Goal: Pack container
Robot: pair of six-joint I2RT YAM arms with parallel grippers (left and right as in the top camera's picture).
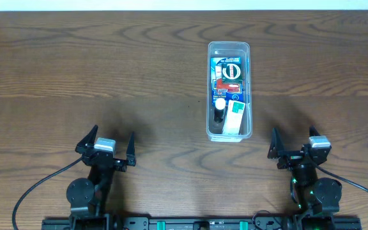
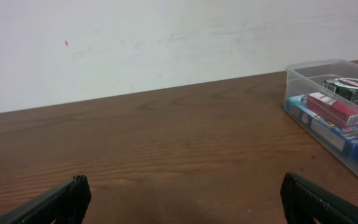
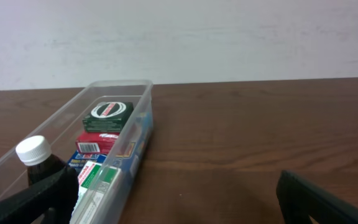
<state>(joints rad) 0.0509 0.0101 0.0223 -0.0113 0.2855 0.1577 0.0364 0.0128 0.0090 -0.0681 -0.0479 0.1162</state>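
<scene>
**A:** What are the grippers doing?

**B:** The left gripper [image 1: 114, 132] sits over bare wood at the near left, jaws spread wide with nothing between them. The right gripper [image 1: 292, 133] sits at the near right, jaws just as wide apart and equally empty.

**A:** And the container?

**B:** The container [image 1: 208, 89] lies on the table right of centre, its long side running away from the arms. It is nearer the right gripper than the left and touches neither.

**A:** Anything readable inside?

**B:** Very little. At the far end lies a dark green box [image 1: 227, 69] with a white oval crossed by a red band. It has lettering, but too small to read. Next toward the arms is a red box [image 1: 229, 85] with a barcode [image 3: 89, 147] on its end. A blue box [image 2: 328, 127] with printed panels runs along the side facing the left arm, its text blurred. At the near end are a dark bottle [image 1: 218, 114] with a white cap [image 3: 33, 149] and, beside it, a white-and-green box [image 1: 236, 115]. I cannot tell whether the bottle stands or leans.

**A:** The surface and the room?

**B:** The table [image 1: 107, 64] is dark brown wood with bold, wavy grain. Behind it rises a pale wall [image 2: 166, 37], faintly scuffed, with one small red speck [image 2: 66, 43].
</scene>
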